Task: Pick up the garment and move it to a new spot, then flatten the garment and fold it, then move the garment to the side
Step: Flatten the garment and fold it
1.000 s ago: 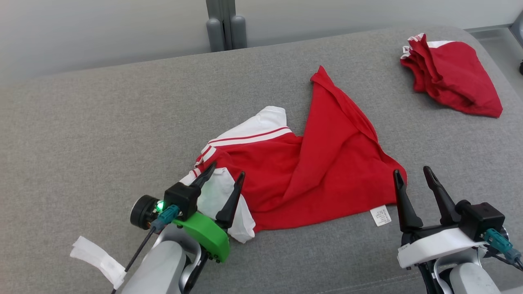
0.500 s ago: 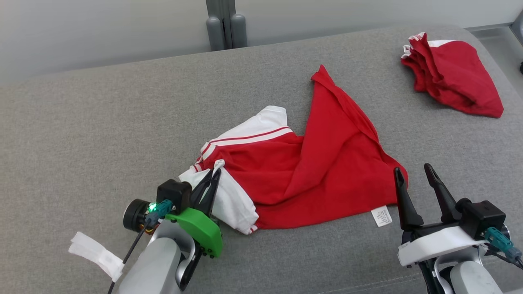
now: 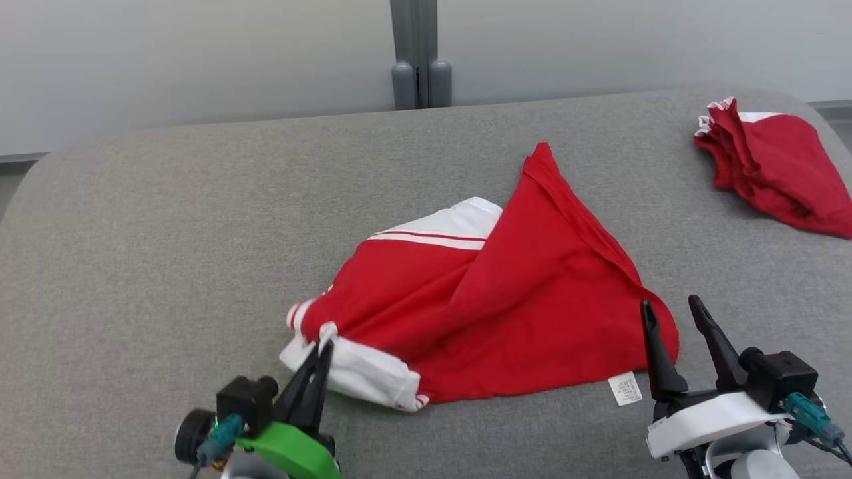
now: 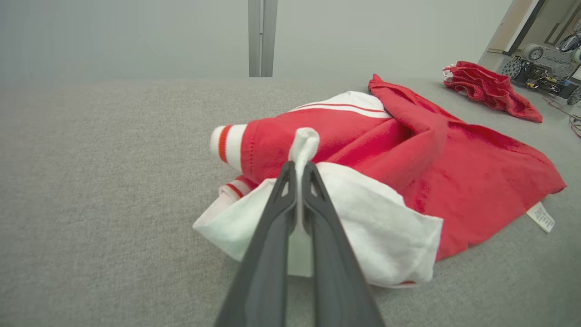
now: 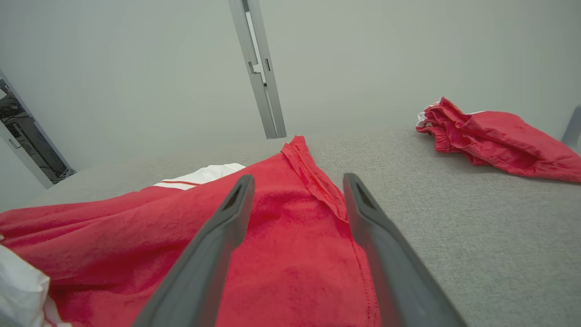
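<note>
In the head view the left gripper (image 3: 323, 347) has its fingers clamped together on a white fold at the near-left corner of the garment (image 3: 519, 313), which lies crumpled on the grey pad (image 3: 166, 233). The right gripper (image 3: 670, 305) holds its fingers apart by the red hem. In the left wrist view white cloth is pinched between the closed fingers (image 4: 272, 236), and in the right wrist view the spread fingers (image 5: 213, 245) grip nothing, with red fabric beyond them.

garment (image 3: 532, 299): bright red, white sleeve panels, red-and-white striped cuffs
care tag (image 3: 626, 389): white with small dark print
tabletop (image 3: 166, 233): plain grey cloth
left pincer (image 3: 324, 346): dark fingers, green mount
right pincer (image 3: 669, 301): dark fingers, white mount
second garment (image 3: 779, 166): red, white trim
</note>
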